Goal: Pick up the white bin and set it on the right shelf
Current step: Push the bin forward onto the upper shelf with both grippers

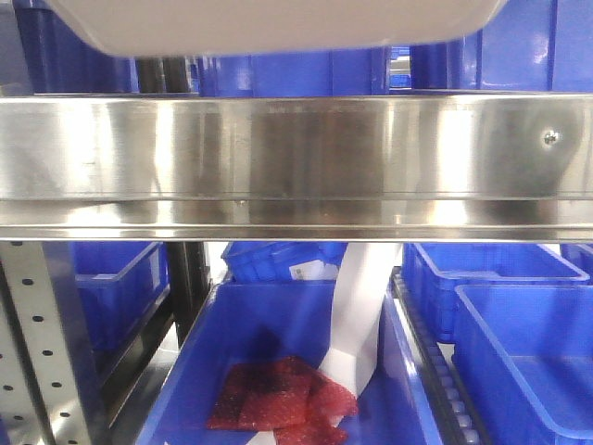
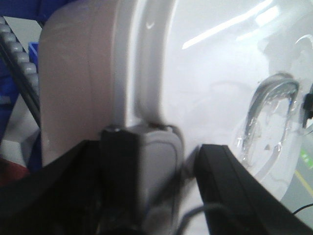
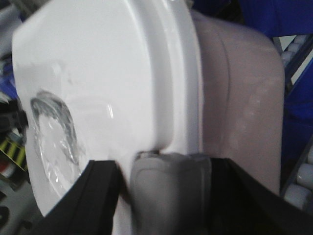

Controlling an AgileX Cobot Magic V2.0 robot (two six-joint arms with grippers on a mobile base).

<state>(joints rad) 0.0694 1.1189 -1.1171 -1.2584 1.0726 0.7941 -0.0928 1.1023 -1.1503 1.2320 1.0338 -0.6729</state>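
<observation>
The white bin hangs at the top of the front view, its pale underside just above the broad front rail of the right shelf. In the left wrist view its pinkish side and glossy lid fill the frame. My left gripper is shut on the grey latch at that end. The right wrist view shows the lid and side. My right gripper is shut on the grey latch at the other end.
Below the steel rail stands a blue bin holding red bubble wrap and a white strip. More blue bins sit to the right, beside a roller track. A perforated upright stands at left. Blue bins stand behind the rail.
</observation>
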